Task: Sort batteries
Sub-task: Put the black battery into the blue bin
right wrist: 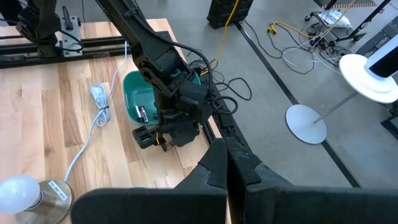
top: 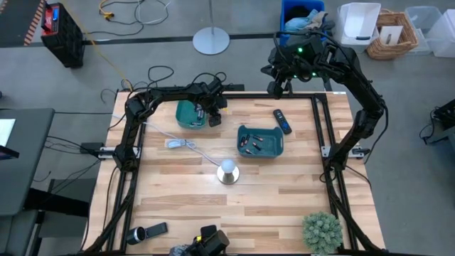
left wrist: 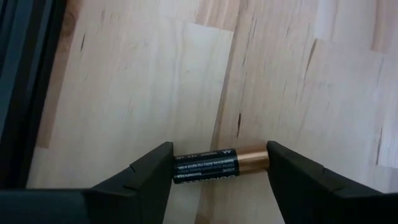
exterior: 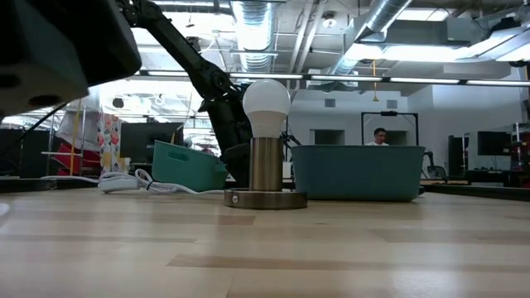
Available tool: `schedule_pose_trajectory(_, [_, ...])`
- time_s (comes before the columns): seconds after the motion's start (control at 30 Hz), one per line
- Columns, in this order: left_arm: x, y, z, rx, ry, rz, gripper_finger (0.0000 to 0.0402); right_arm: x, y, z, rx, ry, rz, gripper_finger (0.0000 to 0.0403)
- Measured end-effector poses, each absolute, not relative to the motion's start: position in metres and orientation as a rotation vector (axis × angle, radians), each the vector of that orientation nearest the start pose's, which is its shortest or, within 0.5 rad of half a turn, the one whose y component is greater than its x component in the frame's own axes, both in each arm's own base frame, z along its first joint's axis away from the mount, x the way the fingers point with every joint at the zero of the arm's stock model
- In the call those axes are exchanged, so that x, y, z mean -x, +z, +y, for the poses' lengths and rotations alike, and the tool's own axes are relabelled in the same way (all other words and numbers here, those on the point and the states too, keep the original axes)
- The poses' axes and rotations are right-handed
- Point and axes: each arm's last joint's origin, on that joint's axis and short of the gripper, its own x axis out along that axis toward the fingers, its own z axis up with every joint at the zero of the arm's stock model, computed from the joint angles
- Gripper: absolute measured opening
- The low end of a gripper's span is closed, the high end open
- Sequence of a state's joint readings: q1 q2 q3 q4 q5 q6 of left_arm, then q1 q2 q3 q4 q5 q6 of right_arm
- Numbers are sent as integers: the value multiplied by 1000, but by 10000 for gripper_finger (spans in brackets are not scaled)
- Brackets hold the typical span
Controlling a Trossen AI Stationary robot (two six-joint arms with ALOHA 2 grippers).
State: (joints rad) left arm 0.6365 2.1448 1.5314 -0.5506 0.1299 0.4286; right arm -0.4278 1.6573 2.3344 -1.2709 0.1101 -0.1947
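Here, the left gripper [left wrist: 221, 163] brackets a battery [left wrist: 219, 165] on the wooden table [top: 284, 192].
Largest to smallest: table, two teal bins [top: 260, 141], lamp [top: 227, 171], battery. The battery lies flat beside the left bin [top: 190, 114], fingers touching both ends, its label print too small to read. The right gripper [right wrist: 225, 163], raised beyond the table's far edge, is clenched, empty.
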Motion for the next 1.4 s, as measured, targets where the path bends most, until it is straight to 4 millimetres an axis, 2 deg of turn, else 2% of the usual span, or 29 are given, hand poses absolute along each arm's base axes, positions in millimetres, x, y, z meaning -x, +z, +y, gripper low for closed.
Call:
schedule_pose_trajectory(1.03, [-357,147,256,-44,136,1111,225,-248,513,-121,83,-475,640,9])
schedule_pose_trajectory(1.4, [-369,169,257,-80,121,1055,225,-246,513,-126,77,-495,642,9])
